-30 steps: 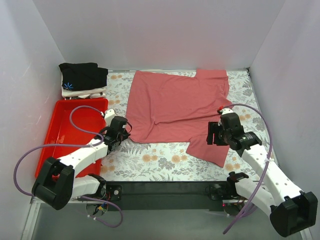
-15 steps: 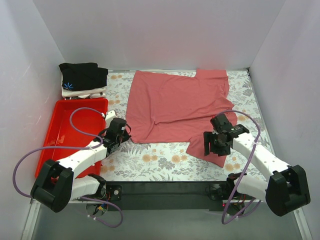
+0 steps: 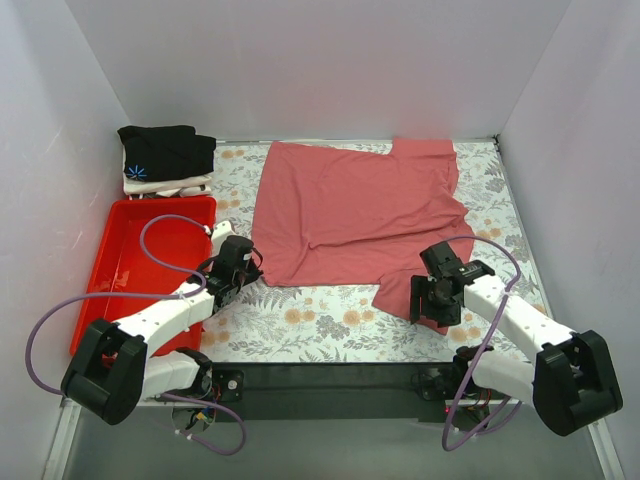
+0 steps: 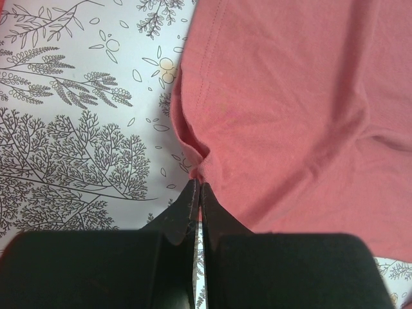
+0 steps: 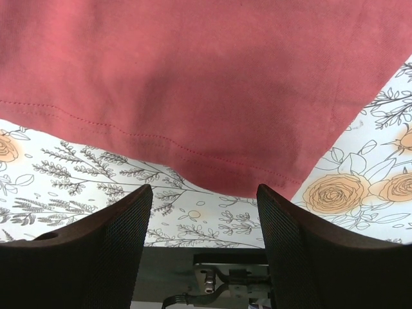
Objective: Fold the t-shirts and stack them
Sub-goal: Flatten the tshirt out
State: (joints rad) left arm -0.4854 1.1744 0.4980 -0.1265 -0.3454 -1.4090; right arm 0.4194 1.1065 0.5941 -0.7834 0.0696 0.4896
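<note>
The salmon-red t-shirt (image 3: 360, 215) lies spread on the flowered table cover. My left gripper (image 3: 238, 268) is shut on the shirt's near-left hem corner, which shows pinched at the fingertips in the left wrist view (image 4: 197, 168). My right gripper (image 3: 433, 300) is open and empty, over the near-right flap of the shirt (image 5: 206, 84); its fingers (image 5: 96, 244) stand just off the stitched hem. The black t-shirt (image 3: 166, 150) with a small blue starburst mark lies folded at the back left on a white folded shirt (image 3: 178, 186).
A red plastic tray (image 3: 125, 270) lies at the left, beside my left arm. White walls close the back and both sides. The black base bar (image 3: 330, 378) runs along the near edge.
My right gripper has swung down toward the near edge, from above the shirt's right side to its near-right flap. The left gripper has hardly moved.
</note>
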